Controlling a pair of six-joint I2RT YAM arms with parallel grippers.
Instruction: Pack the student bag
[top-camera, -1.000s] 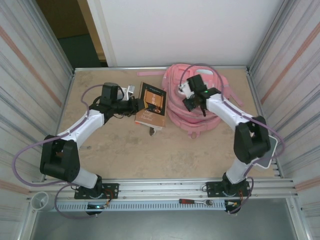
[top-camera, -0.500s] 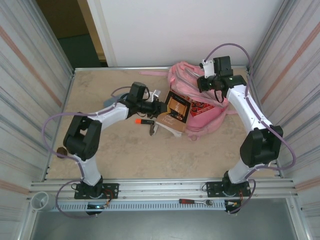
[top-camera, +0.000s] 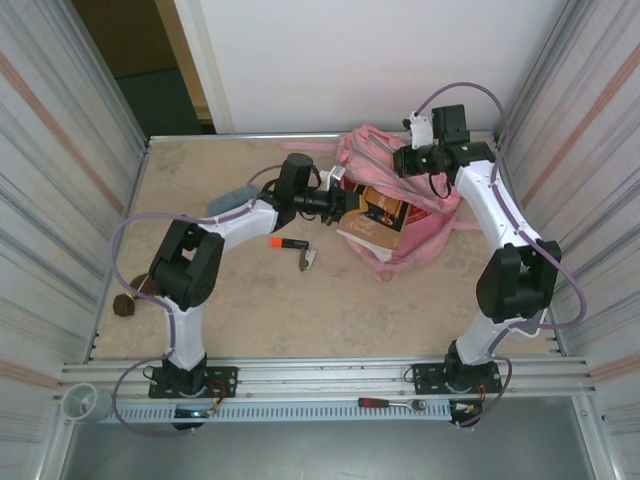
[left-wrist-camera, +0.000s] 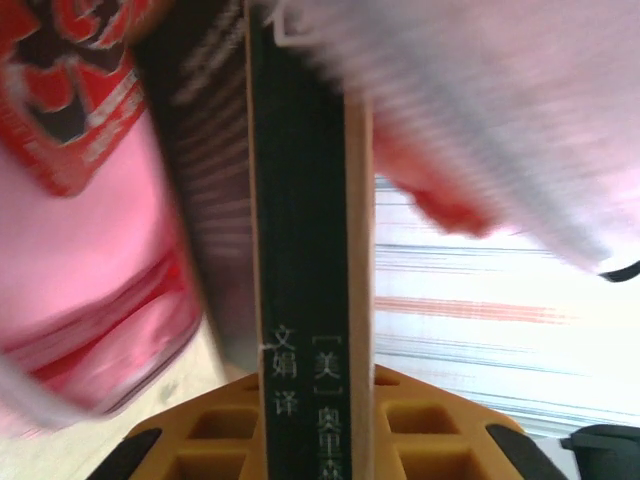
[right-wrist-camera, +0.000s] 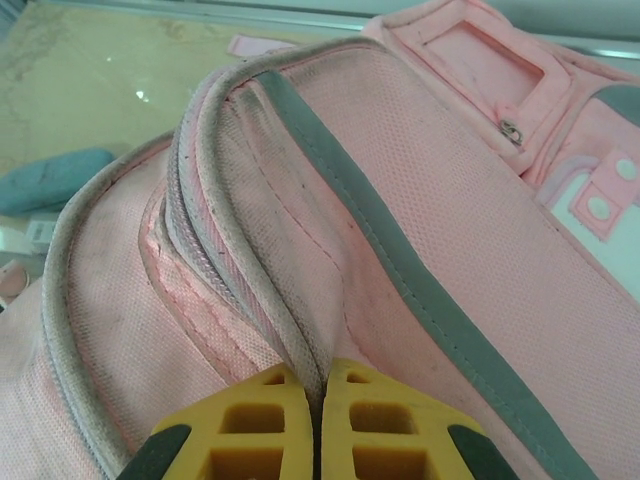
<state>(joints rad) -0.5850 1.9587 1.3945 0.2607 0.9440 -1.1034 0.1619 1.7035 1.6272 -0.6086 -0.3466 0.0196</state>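
student bag (top-camera: 428, 230) sits in the far right corner of the table (top-camera: 330, 300). It's soft pink woven fabric, slumped, with no frame of its own. I'd judge it light but floppy: it will fold, and likely skid on the smooth stone-look top if shoved from one side. Best holds are the corded piping round the zip opening, or the straps. The flat panels give nothing to pinch, and the glossy patch looks slick. right gripper (right-wrist-camera: 320, 398) is on exactly that piping, yellow pads clamped tight on a grey-edged ridge of it; from above it hangs over the bag's far side (top-camera: 402, 163), so it looks like it's tenting the mouth. left gripper (left-wrist-camera: 310, 428) is clenched on a book (left-wrist-camera: 300, 230), pads on the covers and the dark spine with white print facing its camera. The book is stiff, a thin slab with a smooth cover, so it could slip if levered against fabric. From above the book (top-camera: 378, 215) lies tilted at the bag's left lip; I can't tell how far in it is. Fabric drapes against the book on both sides, so expect snagging on the zip cord. Loose on the table toward the middle: an orange marker (top-camera: 284, 243), a small metal piece (top-camera: 308, 259), a teal pouch (top-camera: 228, 200).
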